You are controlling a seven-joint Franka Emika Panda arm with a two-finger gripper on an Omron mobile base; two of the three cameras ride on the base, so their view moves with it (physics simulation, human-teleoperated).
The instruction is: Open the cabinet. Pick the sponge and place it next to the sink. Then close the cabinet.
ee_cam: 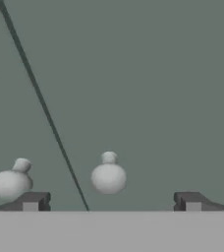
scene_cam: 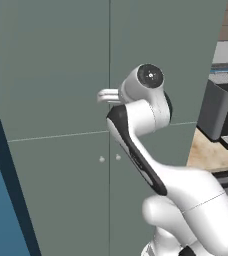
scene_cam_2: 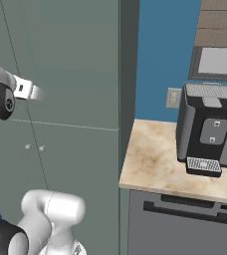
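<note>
the cabinet [scene_cam: 56,90] fills the space straight ahead of me, all its doors closed, so the sponge is out of sight and i judge it sits somewhere behind them. my end effector [ee_cam: 111,202] has its fingertips [ee_cam: 33,201] spread wide apart and clamped on nothing; in the hand view the nearer knob [ee_cam: 108,176] sits between them, just ahead, with a second knob [ee_cam: 12,181] off to one side across the dark seam between two doors. i expect the door to be a stiff, flat panel that swings on hinges, light enough to pull but with nothing to take hold of except that small round knob, which looks smooth and could slip out unless i close squarely around its neck. counting what i can see: two pale knobs close together on the lower doors in the left base view, four door panels meeting at the seams there, one coffee machine [scene_cam_2: 210,132] on the worktop [scene_cam_2: 150,164] to the right, and one dark dishwasher panel [scene_cam_2: 185,224] below it.
</note>
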